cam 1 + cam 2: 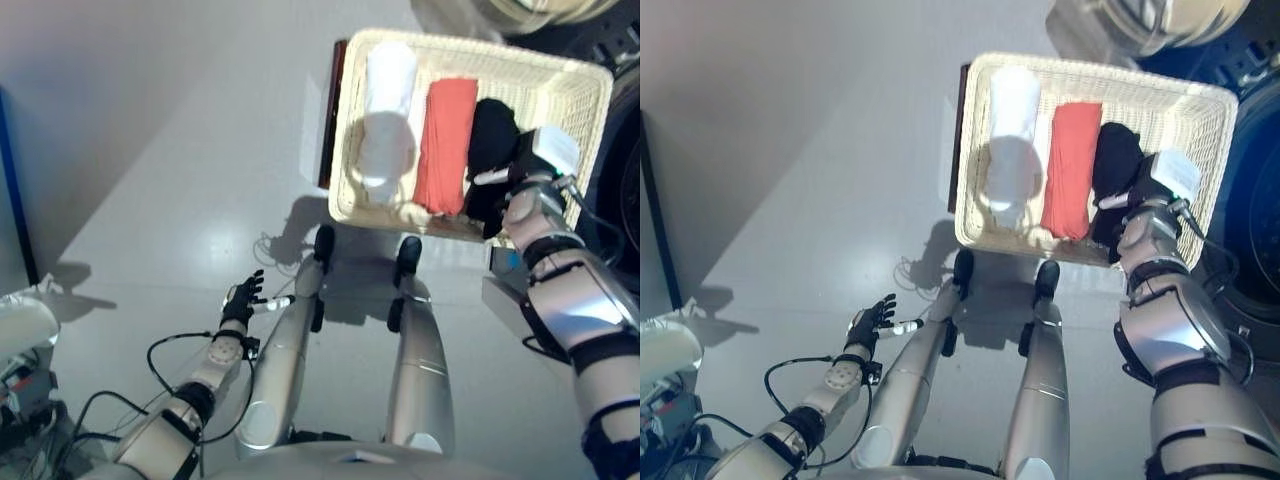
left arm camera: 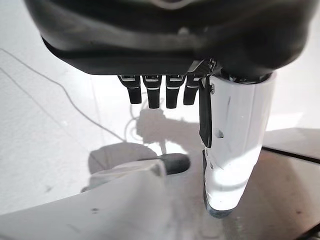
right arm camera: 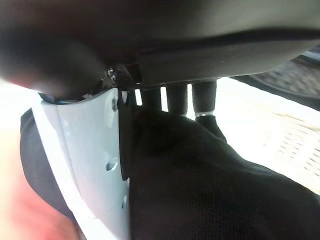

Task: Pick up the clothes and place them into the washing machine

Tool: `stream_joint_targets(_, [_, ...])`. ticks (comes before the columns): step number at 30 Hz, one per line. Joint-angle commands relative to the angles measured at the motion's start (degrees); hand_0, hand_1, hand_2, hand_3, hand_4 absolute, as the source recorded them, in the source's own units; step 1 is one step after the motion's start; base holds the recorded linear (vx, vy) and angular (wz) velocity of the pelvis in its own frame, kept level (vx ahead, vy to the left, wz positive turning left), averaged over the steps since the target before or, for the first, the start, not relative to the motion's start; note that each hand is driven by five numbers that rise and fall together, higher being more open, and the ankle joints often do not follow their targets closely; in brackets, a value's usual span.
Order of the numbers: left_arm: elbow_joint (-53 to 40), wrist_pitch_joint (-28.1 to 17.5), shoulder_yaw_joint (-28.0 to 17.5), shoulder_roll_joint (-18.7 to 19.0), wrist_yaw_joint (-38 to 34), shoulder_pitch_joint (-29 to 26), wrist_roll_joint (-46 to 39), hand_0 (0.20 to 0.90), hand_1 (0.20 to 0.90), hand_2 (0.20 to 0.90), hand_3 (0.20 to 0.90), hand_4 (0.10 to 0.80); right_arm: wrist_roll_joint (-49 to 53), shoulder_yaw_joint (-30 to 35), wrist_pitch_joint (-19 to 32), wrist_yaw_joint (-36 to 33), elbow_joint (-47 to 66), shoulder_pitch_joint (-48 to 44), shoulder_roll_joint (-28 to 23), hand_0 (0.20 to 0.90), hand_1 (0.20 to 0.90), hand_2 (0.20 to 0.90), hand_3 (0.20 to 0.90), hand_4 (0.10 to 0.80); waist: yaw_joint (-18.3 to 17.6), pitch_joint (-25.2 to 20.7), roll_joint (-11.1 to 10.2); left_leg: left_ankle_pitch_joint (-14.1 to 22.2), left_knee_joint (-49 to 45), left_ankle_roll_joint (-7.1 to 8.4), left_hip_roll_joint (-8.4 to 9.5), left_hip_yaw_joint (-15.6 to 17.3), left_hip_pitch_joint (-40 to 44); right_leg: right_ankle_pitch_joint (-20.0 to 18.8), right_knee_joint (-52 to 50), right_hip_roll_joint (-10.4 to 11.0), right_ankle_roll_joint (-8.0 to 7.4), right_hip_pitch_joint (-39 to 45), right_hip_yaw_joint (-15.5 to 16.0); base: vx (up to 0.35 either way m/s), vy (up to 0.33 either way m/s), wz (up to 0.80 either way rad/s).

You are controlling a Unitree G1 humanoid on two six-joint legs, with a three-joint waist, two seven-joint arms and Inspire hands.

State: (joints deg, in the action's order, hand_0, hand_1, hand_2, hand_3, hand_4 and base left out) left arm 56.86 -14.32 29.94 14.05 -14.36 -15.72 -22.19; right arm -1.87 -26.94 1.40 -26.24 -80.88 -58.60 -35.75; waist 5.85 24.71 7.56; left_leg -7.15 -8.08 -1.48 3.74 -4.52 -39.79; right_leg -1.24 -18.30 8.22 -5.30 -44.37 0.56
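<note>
A pale woven basket (image 1: 585, 95) sits raised above the floor to the right, and three rolled clothes lie side by side in it: a white roll (image 1: 388, 100) on the left, a red roll (image 1: 446, 140) in the middle and a black roll (image 1: 492, 135) on the right. The right hand (image 1: 510, 180) is down on the near end of the black roll; in its wrist view the white-covered thumb (image 3: 85, 165) lies along one side of the dark cloth and the fingers (image 3: 202, 97) reach onto its far side, but whether the fingers have closed round the cloth cannot be told. The left hand (image 1: 240, 298) hangs low on the left over the bare floor, fingers loosely straight and holding nothing. The washer (image 1: 1250, 230) shows as a dark round door just right of the basket. The black roll is probably light, soft and limp, so it will likely sag and unroll when lifted; taking it round the middle with a deep wrap, rather than by an end, should keep it bundled.
</note>
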Motion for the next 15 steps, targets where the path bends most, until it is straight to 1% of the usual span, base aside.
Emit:
stream_joint_targets(1, [2.71,-1.58,-1.77,0.98,-1.76,3.41,1.23,0.900,0.900,0.900,0.900,0.800,8.53,3.65,4.68,-5.14,4.07,0.79,-3.42,0.200,0.200,0.200,0.200,0.300,-1.53,-2.16,-1.08,3.05,-2.73,4.06,0.48,-0.17,-0.41,-4.49,8.70,-0.75,0.73,8.01,3.08,0.025,-0.015,-0.03])
stream_joint_targets(3, [2.54,-1.96,-1.78,1.11,-1.96,3.47,1.26,0.900,0.900,0.900,0.900,0.800,12.58,6.73,6.27,-6.11,4.83,2.29,-2.61,0.200,0.200,0.200,0.200,0.300,-1.78,-2.46,-1.22,3.09,-2.15,3.98,0.32,-0.13,0.80,-4.73,9.61,-0.72,0.66,9.33,3.06,0.024,-0.009,-0.07])
stream_joint_targets(4, [2.54,-1.96,-1.76,1.13,-1.96,3.48,1.25,0.900,0.900,0.900,0.900,0.800,12.58,6.76,6.27,-6.11,4.85,2.33,-2.61,0.200,0.200,0.200,0.200,0.300,-1.77,-2.44,-1.23,3.09,-2.14,3.98,0.32,-0.12,0.84,-4.73,9.62,-0.72,0.66,9.36,3.05,0.032,-0.007,-0.07])
stream_joint_targets(5, [2.09,-2.24,-1.52,1.33,-2.23,3.38,1.42,0.900,0.900,0.900,0.900,0.800,17.77,10.23,8.02,-6.61,5.05,3.60,-1.75,0.200,0.200,0.200,0.200,0.300,-1.82,-2.80,-1.18,3.29,-2.04,3.91,0.25,0.00,1.76,-4.74,10.32,-0.65,0.63,10.61,3.21,0.031,-0.012,-0.07])
stream_joint_targets(6, [1.27,-2.60,-1.36,1.35,-2.25,3.35,1.27,0.900,0.900,0.900,0.900,0.800,25.88,14.65,11.15,-5.12,6.33,4.55,-0.70,0.200,0.200,0.200,0.200,0.300,-1.88,-2.89,-1.01,3.45,-2.09,3.86,0.31,-0.03,2.08,-4.71,10.38,-0.62,0.61,10.89,3.17,0.041,-0.017,-0.07])
stream_joint_targets(8, [0.81,-2.77,-1.61,1.65,-2.25,3.49,1.66,0.900,0.900,0.900,0.900,0.800,33.16,18.96,13.64,-4.40,7.35,7.26,0.19,0.200,0.200,0.200,0.200,0.300,-2.05,-3.18,-1.00,3.75,-2.13,3.77,0.26,0.08,2.59,-4.49,10.45,-0.63,0.58,11.47,3.03,0.020,-0.008,-0.05])
stream_joint_targets(9, [0.79,-2.77,-1.55,1.70,-2.25,3.52,1.66,0.900,0.900,0.900,0.900,0.800,33.18,19.05,13.65,-4.37,7.39,7.38,0.20,0.200,0.200,0.200,0.200,0.300,-1.98,-3.20,-1.04,3.76,-2.13,3.77,0.25,0.09,2.63,-4.48,10.46,-0.63,0.58,11.50,3.02,0.000,0.000,0.00])
stream_joint_targets(10, [-0.84,-3.28,-1.80,1.80,-2.41,3.88,1.94,0.900,0.900,0.900,0.900,0.800,42.61,25.37,17.96,-3.85,10.08,10.57,2.50,0.200,0.200,0.200,0.200,0.300,-2.45,-3.38,-0.73,4.07,-2.17,3.63,0.38,0.13,2.99,-4.14,10.22,-0.61,0.64,11.73,2.88,0.000,0.000,0.00])
stream_joint_targets(11, [-1.38,-3.31,-1.85,2.08,-2.28,4.01,2.32,0.900,0.900,0.900,0.900,0.800,45.40,27.16,19.33,-2.82,10.76,11.51,3.13,0.200,0.200,0.200,0.200,0.300,-2.52,-3.51,-0.54,4.18,-2.20,3.56,0.41,0.14,2.99,-4.04,10.10,-0.58,0.66,11.65,2.80,0.000,0.000,0.00])
stream_joint_targets(12, [-1.42,-3.29,-1.79,2.14,-2.28,4.05,2.33,0.900,0.900,0.900,0.900,0.800,45.48,27.22,19.37,-2.72,10.75,11.62,3.14,0.200,0.200,0.200,0.200,0.300,-2.46,-3.56,-0.58,4.20,-2.21,3.56,0.41,0.14,2.99,-4.02,10.08,-0.58,0.66,11.64,2.80,0.000,0.000,0.00])
stream_joint_targets(13, [-1.11,-3.61,-1.94,1.79,-2.44,4.48,2.54,0.900,0.900,0.900,0.900,0.800,54.08,32.55,23.20,-1.60,12.19,12.61,4.66,0.200,0.200,0.200,0.200,0.300,-2.68,-3.80,-0.09,4.52,-2.28,3.44,0.57,0.05,2.96,-3.62,10.02,-0.60,0.68,11.57,2.57,0.000,0.000,0.00])
stream_joint_targets(14, [-1.03,-3.65,-2.01,1.58,-2.40,4.52,2.37,0.900,0.900,0.900,0.900,0.800,58.56,34.83,25.40,-0.81,13.74,12.70,5.66,0.200,0.200,0.200,0.200,0.300,-2.77,-3.95,0.21,4.65,-2.28,3.40,0.55,0.11,2.92,-3.54,10.00,-0.59,0.67,11.41,2.39,-0.002,0.020,-0.04])
stream_joint_targets(15, [-1.09,-3.70,-2.08,1.35,-2.45,4.60,2.11,0.900,0.900,0.900,0.900,0.800,61.48,36.72,26.41,0.14,14.56,13.30,6.25,0.200,0.200,0.200,0.200,0.300,-2.87,-4.00,0.48,4.77,-2.30,3.34,0.61,0.23,2.86,-3.45,9.90,-0.57,0.70,11.23,2.23,-0.011,0.024,-0.05])
